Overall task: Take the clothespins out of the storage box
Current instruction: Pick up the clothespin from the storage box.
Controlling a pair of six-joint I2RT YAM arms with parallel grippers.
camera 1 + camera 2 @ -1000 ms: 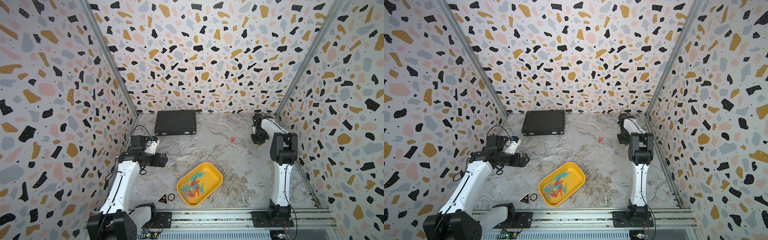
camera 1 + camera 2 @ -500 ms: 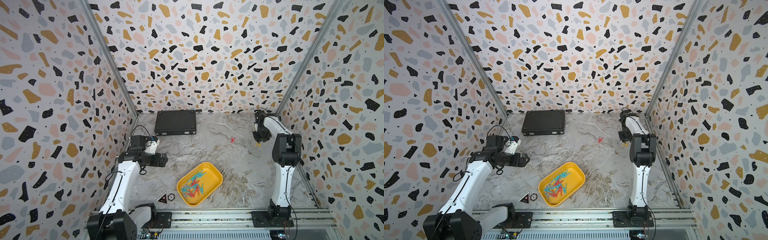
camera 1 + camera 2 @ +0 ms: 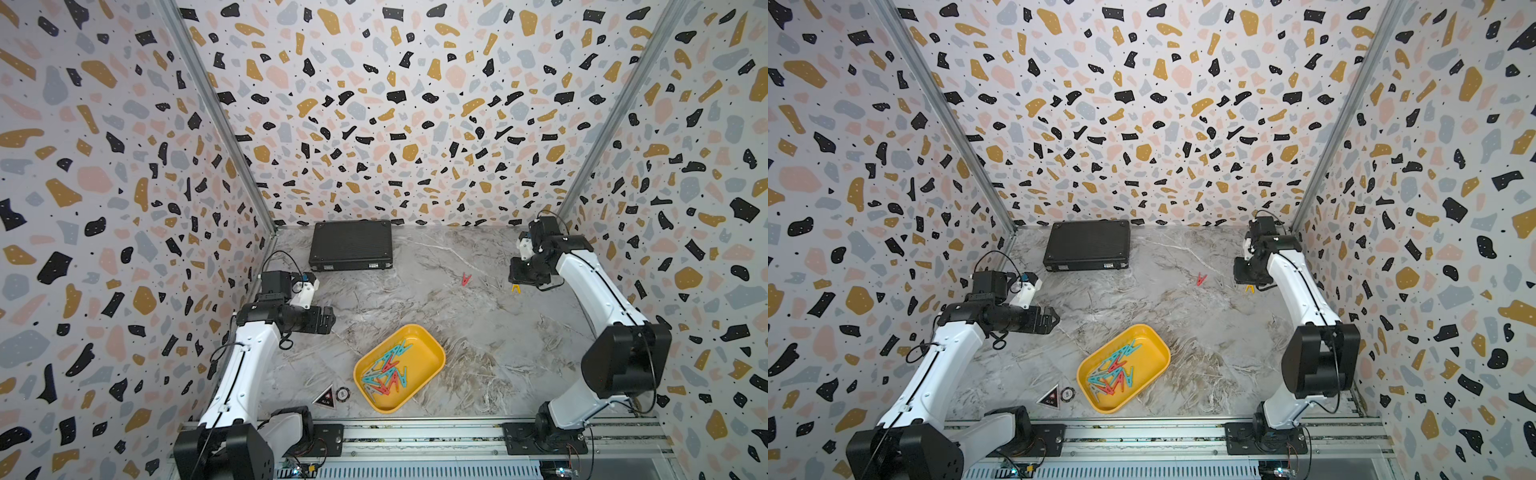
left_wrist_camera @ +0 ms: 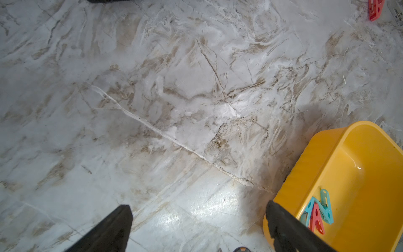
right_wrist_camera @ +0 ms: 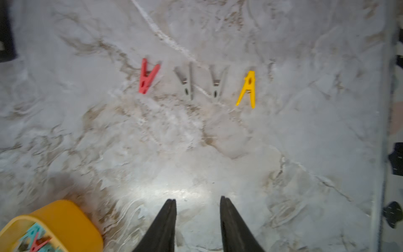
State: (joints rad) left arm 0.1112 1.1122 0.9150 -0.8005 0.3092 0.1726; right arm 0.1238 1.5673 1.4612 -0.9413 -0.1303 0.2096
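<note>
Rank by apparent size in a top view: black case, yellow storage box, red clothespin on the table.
1-2. storage box and black case: look alike, box nearer the camera, unranked.
3. red clothespin, far smallest.

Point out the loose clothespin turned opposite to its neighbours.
The yellow clothespin: its spread end faces the right gripper; the red clothespin and two grey clothespins open away.

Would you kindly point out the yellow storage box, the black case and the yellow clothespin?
yellow storage box [image 3: 419,351], in a top view, bare floor, far end.
black case [image 3: 351,245], in a top view, middle of its lid.
yellow clothespin [image 5: 248,87], right wrist view, middle of its body.
</note>
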